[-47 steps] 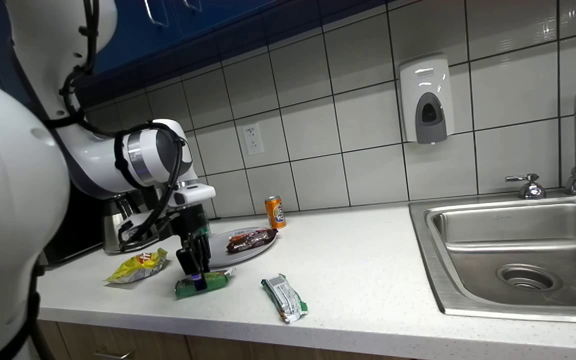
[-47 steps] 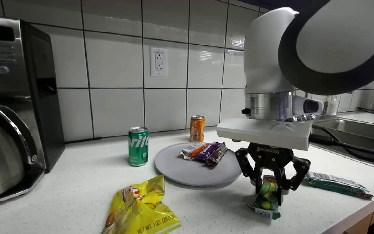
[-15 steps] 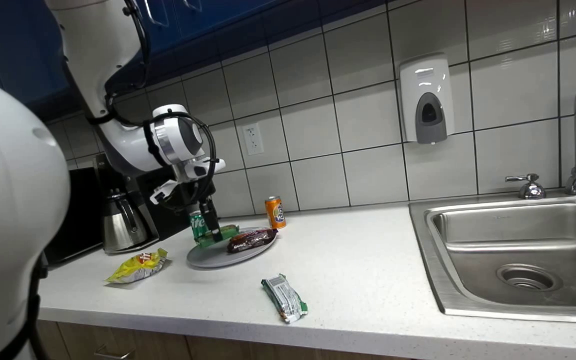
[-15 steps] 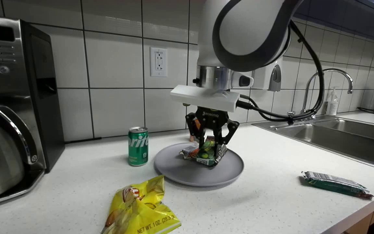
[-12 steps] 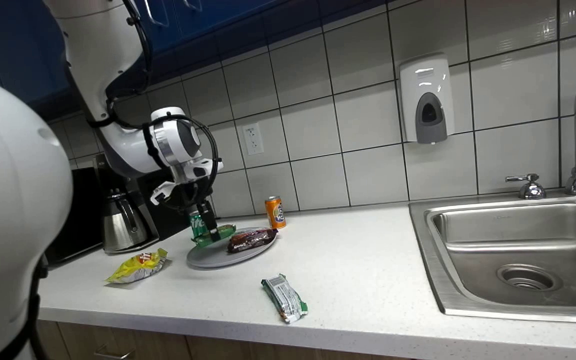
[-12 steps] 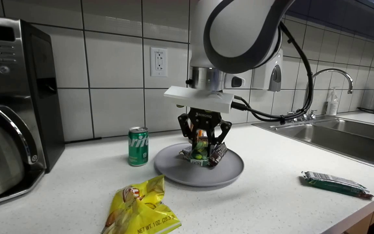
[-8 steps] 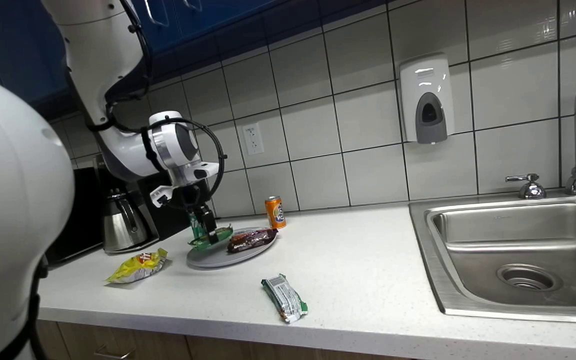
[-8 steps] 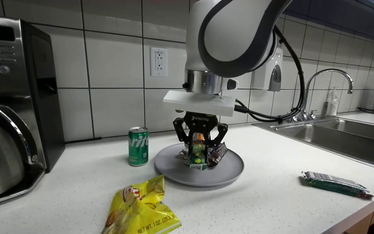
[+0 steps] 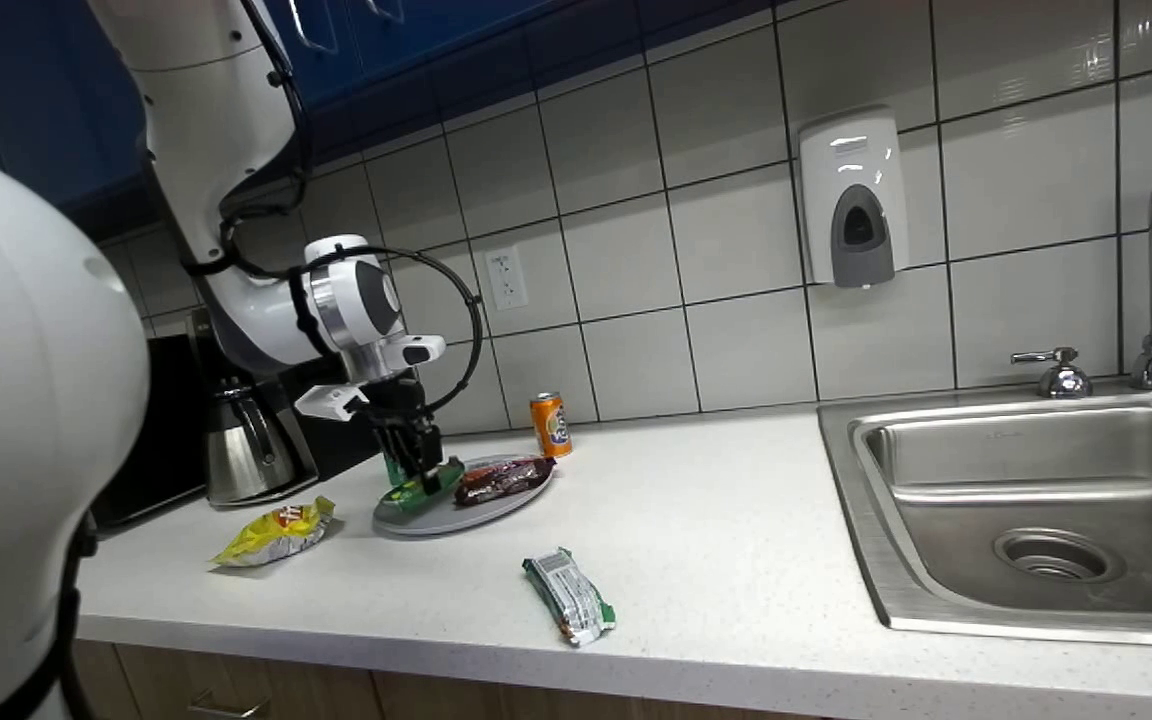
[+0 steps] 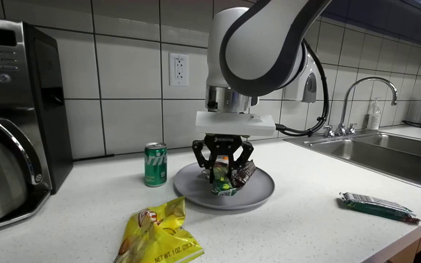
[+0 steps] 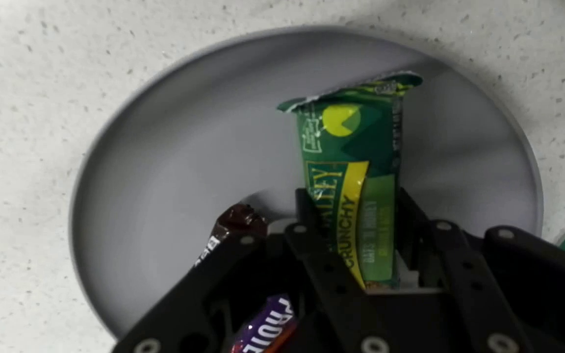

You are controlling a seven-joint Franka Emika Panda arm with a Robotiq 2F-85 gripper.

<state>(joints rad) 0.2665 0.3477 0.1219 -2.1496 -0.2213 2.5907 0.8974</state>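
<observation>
My gripper [image 11: 353, 208] is shut on a green granola bar [image 11: 348, 135], one of its fingers [image 11: 307, 211] at each long side of the wrapper. In both exterior views the bar [image 9: 408, 495] is low over a round grey plate [image 10: 192, 191]; whether it touches the plate I cannot tell. Close beside it on the plate lies a dark brown wrapped bar [image 10: 246, 174]. A purple and orange wrapper [image 11: 268, 323] shows under the gripper's linkage in the wrist view, partly hidden.
A green can [image 10: 155, 164] stands left of the plate, an orange can [image 9: 550, 425] behind it. A yellow snack bag [image 10: 163, 233] and another green bar [image 10: 380, 208] lie on the counter. A coffee maker [image 10: 46, 109] and a sink [image 9: 841, 500] flank the area.
Since about three seconds ago, my gripper has lifted the green bar off the counter and carried it over the plate. During the last second it has sunk lower and turned slightly.
</observation>
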